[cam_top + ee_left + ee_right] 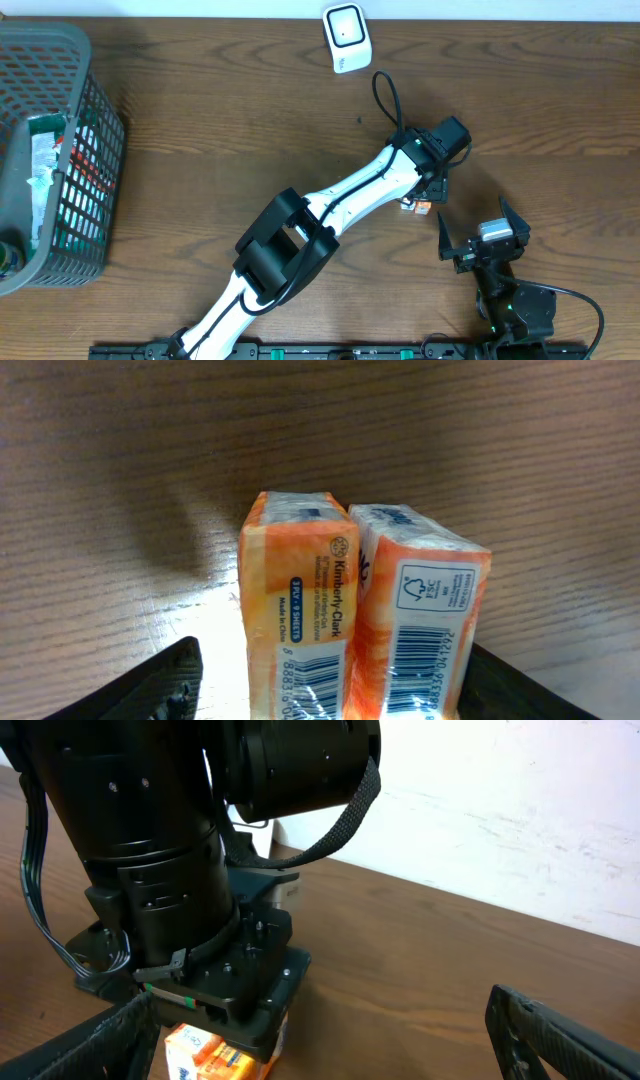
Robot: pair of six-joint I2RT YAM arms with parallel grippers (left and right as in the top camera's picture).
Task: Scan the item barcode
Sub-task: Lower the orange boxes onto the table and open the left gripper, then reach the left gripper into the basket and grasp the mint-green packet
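Tissue packs [360,610]: barcodes cut off | left hand [422,201]: mostly hides packs overhead

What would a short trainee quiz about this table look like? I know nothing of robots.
1. True or false: the white scanner lies inside the grey basket.
2. The packs showing barcodes are: A green, B orange, C black.
3. Fill in: the gripper over the packs belongs to the ___ arm.
Key: 1 false, it lies on the table, far from the basket; 2 B; 3 left, the left gripper is above them.
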